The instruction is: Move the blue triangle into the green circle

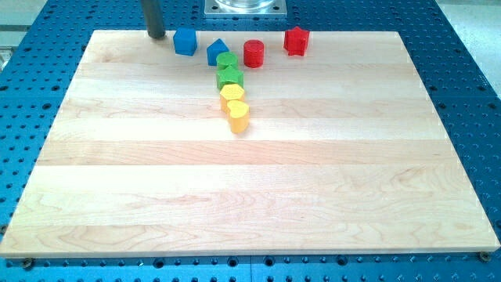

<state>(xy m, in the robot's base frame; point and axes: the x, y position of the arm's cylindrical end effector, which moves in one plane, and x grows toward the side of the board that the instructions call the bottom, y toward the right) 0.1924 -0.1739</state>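
Note:
The blue triangle (217,51) sits near the view's top, touching the green circle (227,61) just below and to its right. A blue cube (185,41) lies to the triangle's left. My tip (156,34) rests at the board's top edge, left of the blue cube and apart from it. A second green block (230,77) lies directly below the green circle.
Two yellow blocks (232,95) (238,115) continue the column below the green ones. A red cylinder (254,53) and a red star-like block (296,40) lie right of the triangle. The wooden board (250,196) sits on a blue perforated table. A metal base (246,8) stands at the view's top.

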